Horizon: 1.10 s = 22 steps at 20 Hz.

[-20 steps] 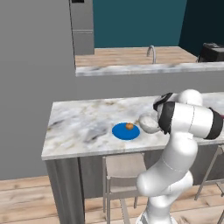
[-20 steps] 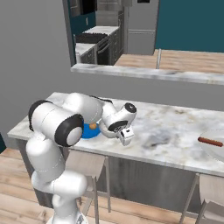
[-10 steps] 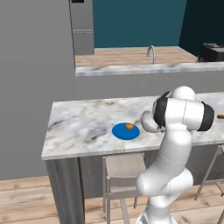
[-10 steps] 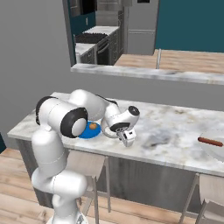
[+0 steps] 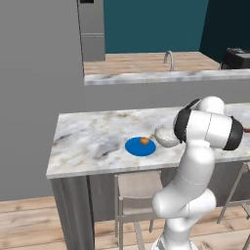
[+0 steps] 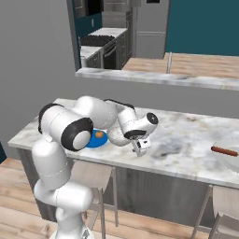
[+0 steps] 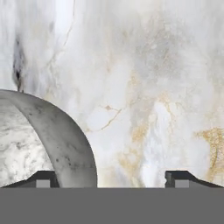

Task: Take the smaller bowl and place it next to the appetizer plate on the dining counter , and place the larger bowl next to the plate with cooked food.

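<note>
The smaller bowl (image 5: 166,135) (image 6: 116,137), marbled grey-white, stands on the dining counter (image 5: 88,141) (image 6: 186,135) just right of the blue appetizer plate (image 5: 140,146) (image 6: 96,138) with its orange morsel. My gripper (image 6: 141,144) (image 7: 113,177) is open at the bowl's right side. In the hand view the bowl's wall (image 7: 65,140) curves up beside the left fingertip (image 7: 43,177), and the other fingertip is far off over bare marble. The pale plate with cooked food (image 6: 223,161) lies at the counter's far right. The larger bowl is out of view.
Pale stools (image 5: 136,188) (image 6: 93,175) stand under the dining counter's near edge. Behind it runs a higher ledge with a faucet (image 5: 169,58) (image 6: 169,60). A stove (image 6: 100,49) and fridge (image 6: 149,25) are far back.
The gripper has gone from shut on the bowl's rim to open, letting the bowl go on the counter beside the blue plate. The arm's elbow swung a little.
</note>
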### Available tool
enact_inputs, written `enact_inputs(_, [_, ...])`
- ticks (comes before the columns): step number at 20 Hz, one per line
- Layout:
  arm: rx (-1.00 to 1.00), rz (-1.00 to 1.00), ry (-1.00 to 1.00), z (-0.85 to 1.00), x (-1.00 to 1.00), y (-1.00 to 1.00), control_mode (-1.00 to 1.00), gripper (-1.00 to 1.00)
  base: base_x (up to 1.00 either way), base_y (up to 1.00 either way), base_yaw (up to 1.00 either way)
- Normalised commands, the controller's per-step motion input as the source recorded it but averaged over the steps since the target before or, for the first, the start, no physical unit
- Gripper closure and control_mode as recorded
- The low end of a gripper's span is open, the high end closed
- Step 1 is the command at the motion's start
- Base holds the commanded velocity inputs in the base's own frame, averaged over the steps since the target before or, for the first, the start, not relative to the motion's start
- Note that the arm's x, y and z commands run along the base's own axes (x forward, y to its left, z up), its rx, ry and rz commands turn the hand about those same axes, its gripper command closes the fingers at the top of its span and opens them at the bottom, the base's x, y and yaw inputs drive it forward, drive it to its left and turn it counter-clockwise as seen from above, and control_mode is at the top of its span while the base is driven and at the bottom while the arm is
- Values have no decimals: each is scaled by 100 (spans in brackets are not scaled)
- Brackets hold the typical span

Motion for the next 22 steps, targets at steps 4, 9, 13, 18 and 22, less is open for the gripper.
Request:
enact_inputs(4, [10, -5, -2, 36, -28, -40, -100, -100, 0, 0, 0])
enact_inputs(9, [9, -1, -12, 56, -60, -1, -100, -100, 0, 0, 0])
enact_inputs(13, [9, 0, -14, 42, -73, 29, -100, -100, 0, 0, 0])
enact_inputs(18, [-6, 1, -12, 64, -72, 52, -100, -100, 0, 0, 0])
enact_inputs(22, [-3, 0, 0, 97, -68, 64, -100, -100, 0, 0, 0])
